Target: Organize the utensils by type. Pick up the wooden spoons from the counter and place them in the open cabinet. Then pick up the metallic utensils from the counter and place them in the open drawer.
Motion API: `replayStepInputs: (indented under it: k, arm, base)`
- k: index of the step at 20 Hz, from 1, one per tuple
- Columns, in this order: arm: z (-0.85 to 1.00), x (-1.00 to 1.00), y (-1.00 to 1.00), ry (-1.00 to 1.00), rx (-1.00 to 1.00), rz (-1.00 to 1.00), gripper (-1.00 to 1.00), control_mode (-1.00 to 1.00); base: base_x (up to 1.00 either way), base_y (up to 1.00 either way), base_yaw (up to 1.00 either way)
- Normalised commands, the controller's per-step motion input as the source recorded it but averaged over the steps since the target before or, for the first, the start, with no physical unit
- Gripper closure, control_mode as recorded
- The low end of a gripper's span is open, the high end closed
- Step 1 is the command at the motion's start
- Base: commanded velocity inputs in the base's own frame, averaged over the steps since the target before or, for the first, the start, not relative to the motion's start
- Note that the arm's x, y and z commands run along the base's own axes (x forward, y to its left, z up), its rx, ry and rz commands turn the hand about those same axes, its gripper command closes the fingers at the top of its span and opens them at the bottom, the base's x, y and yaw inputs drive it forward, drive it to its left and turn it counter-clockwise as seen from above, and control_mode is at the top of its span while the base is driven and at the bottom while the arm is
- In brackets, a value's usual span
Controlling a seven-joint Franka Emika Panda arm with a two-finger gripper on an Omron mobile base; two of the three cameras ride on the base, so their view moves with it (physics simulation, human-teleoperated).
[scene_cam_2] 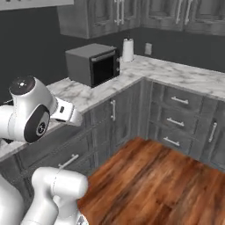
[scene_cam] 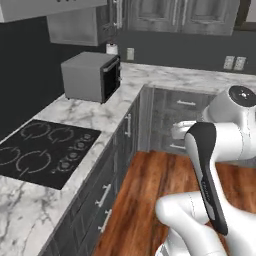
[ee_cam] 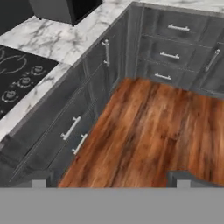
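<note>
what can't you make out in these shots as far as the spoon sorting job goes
- Microwave inside: dark behind its door in both base views.
- Cooktop: cut by the left edge in the left base and hand views.
- Counter: runs past the right edge in the right base view, so what lies further along is unknown.
- Gripper: open, its tips cut off at the bottom of the hand view.

Grey-veined white marble counter [scene_cam: 95, 112], reddish-brown wood floor [ee_cam: 148, 131].
</note>
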Motion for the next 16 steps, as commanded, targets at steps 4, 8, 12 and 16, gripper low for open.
replayStepInputs:
  k: [4,8,12,16]
  arm:
    - [0.00,0.00,0.00,0.00,0.00,0.00,-1.00,1.00]
    - [0.00,0.00,0.00,0.00,0.00,0.00,-1.00,1.00]
    - [0.00,0.00,0.00,0.00,0.00,0.00,-1.00,1.00]
    - [0.00,0.00,0.00,0.00,0.00,0.00,-1.00,1.00]
  base:
    - [0.00,-0.83,-0.77]
    - [0.01,-0.93,-0.74]
    - [0.64,-0.74,-0.47]
    - [0.23,-0.04,-0.07]
